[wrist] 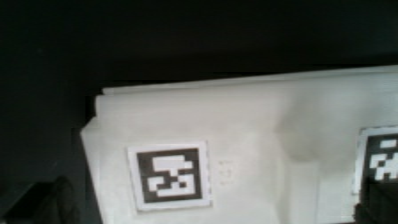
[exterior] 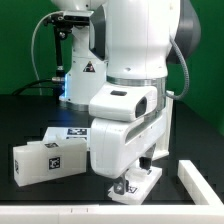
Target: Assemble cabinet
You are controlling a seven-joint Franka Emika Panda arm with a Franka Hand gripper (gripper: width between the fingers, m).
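Note:
The cabinet (exterior: 48, 160), a big white box with black-and-white tags, stands on the black table at the exterior view's left. My gripper (exterior: 131, 182) is low over a smaller flat white tagged piece (exterior: 147, 183) at the front. In the wrist view this piece (wrist: 249, 130) fills most of the picture, blurred, with one tag (wrist: 171, 177) and part of a second tag (wrist: 381, 158) showing. My dark fingertips (wrist: 57, 203) sit wide apart at either side of it. The jaws stand open, and the piece reaches past the far finger.
A long white bar (exterior: 201, 186) lies on the table at the exterior view's right, close to the gripper. The arm's body hides the middle of the table. A white post with a blue light (exterior: 72, 80) stands at the back.

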